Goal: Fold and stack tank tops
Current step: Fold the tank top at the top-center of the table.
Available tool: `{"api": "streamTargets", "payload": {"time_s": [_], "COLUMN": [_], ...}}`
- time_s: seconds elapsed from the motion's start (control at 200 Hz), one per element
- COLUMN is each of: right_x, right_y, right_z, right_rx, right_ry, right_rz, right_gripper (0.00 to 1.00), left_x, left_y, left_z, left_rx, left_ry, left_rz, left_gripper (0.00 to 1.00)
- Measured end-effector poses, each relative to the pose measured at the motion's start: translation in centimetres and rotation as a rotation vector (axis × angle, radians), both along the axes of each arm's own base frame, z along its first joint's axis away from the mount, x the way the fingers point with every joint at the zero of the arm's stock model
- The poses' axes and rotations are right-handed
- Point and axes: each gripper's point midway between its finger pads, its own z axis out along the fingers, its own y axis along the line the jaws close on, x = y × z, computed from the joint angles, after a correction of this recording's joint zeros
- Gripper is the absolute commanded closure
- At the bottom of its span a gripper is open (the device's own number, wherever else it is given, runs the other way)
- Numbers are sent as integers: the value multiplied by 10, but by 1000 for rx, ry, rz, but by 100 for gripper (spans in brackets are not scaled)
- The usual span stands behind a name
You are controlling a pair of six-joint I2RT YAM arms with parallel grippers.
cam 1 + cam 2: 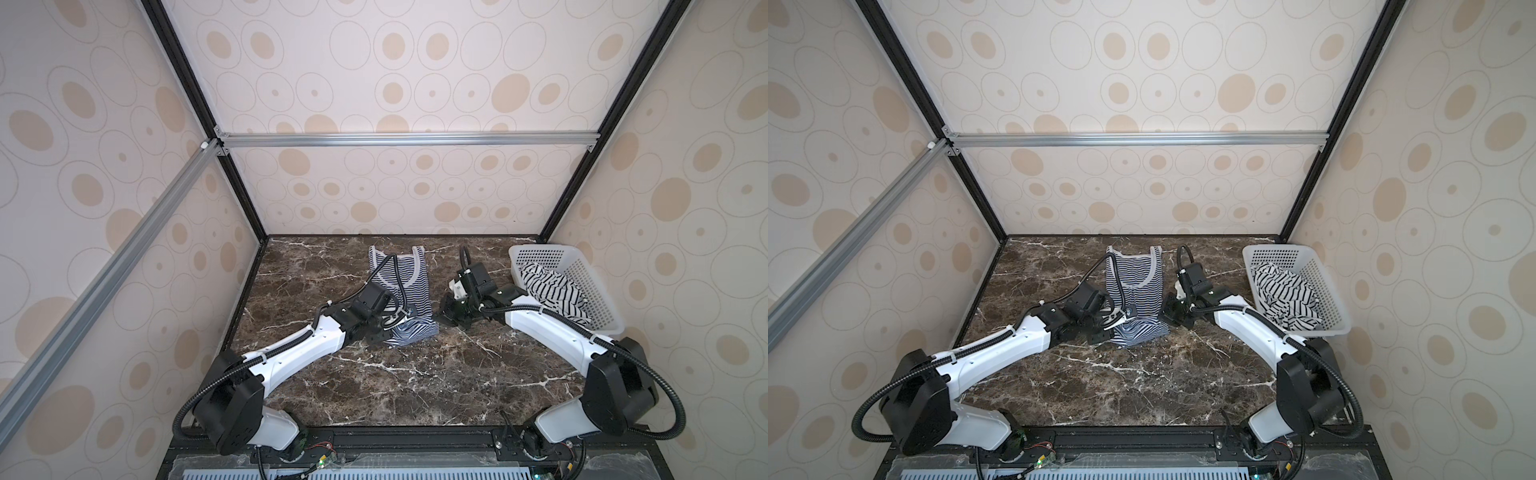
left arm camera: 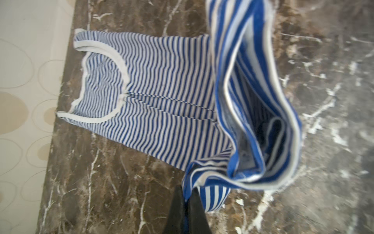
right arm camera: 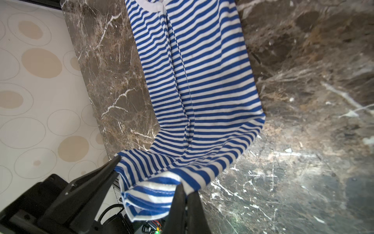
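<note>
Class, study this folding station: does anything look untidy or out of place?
The wide-striped tank top lies crumpled, unfolded, in the white basket. The fine-striped tank top is spread lengthwise on the table, nothing odd.

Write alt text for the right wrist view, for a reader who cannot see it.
The shut right gripper pinches a hem corner of a fine-striped blue-and-white knit tank top, holding the hem raised above the brown marble table. The left gripper grips the hem's other corner; the rest of the top lies flat, stretching toward its white-trimmed neckline.
</note>
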Motion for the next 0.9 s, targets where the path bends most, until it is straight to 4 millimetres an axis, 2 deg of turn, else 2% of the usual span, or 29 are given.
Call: {"api": "streamTargets", "payload": {"time_s": [0.195,0.365,0.745,0.9], "right_x": [27,49,110,132], "right_y": [-3,-7,-3,-2], "right_z": [5,-1,-17,-23], "right_rx": [11,27,68,83], "right_ry": [-11,-1,17,20], "right_rz": [-14,-33,-60,-68], "right_gripper": [100,100,100,100], "left_x": [43,76,122,136], "left_y": [6,13,15,15], "left_z": [7,3,2,-5], "left_rx": [4,15,5,15], "left_ry": [-50,-69,-99,-96], "left_rz": [82,143,195,210], "left_gripper": [95,94,92,92]}}
